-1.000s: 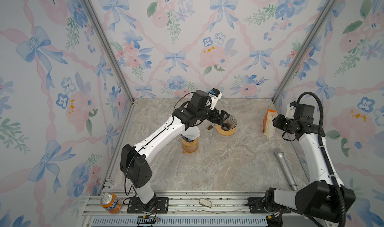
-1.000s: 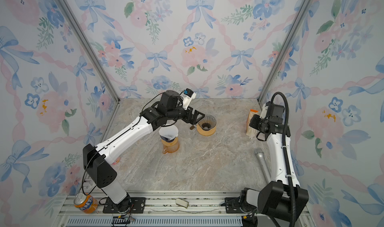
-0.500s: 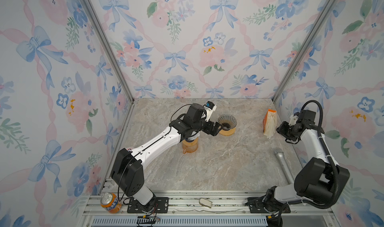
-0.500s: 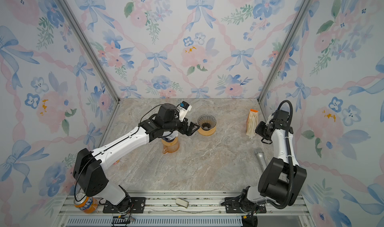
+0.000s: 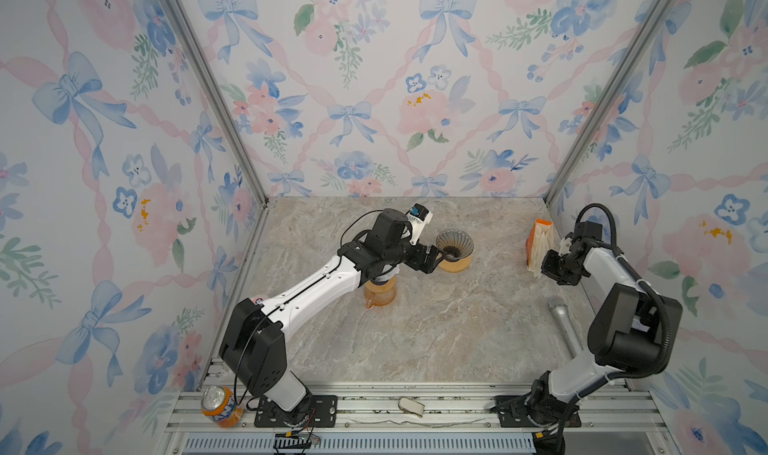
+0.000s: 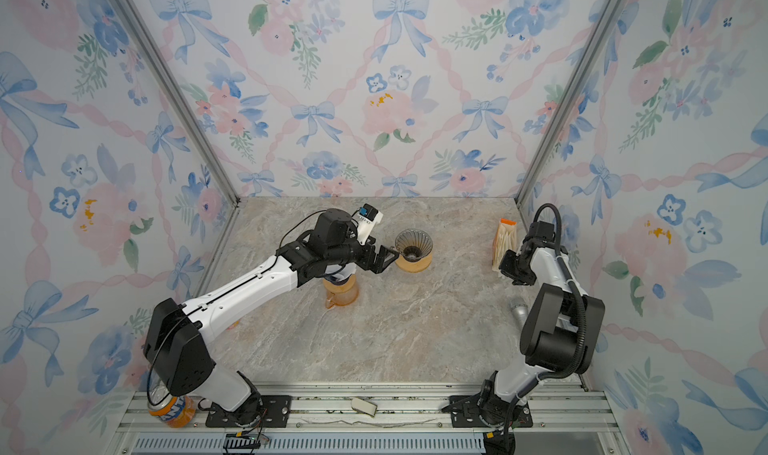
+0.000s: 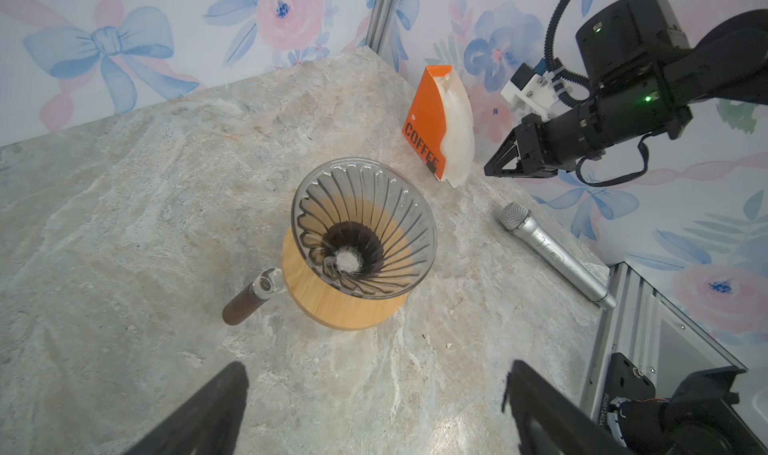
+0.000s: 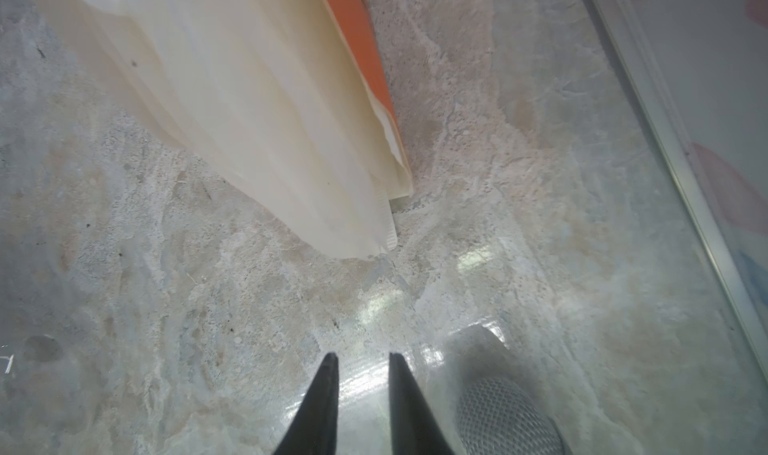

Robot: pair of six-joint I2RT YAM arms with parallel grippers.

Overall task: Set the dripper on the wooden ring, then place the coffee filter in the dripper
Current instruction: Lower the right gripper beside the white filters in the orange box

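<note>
Left gripper [image 7: 376,365]: jaws spread fully, empty; ribbed glass cone dripper on wooden collar [image 7: 361,228] sits just ahead of its tips, no filter inside.
Right gripper [image 8: 362,355]: jaws a narrow slit apart, gripping nothing; cream paper coffee filters [image 8: 249,99], upright on edge in orange card holder [image 7: 428,120], just ahead, untouched.
Nearer arm for the pick, by judgement: right.

We note dripper [image 7: 363,228]: clear ribbed glass, matt wood base | filters [image 7: 457,132]: matt cream paper | microphone [image 7: 552,253]: brushed metal | desk [image 7: 124,182]: glossy stone-look
</note>
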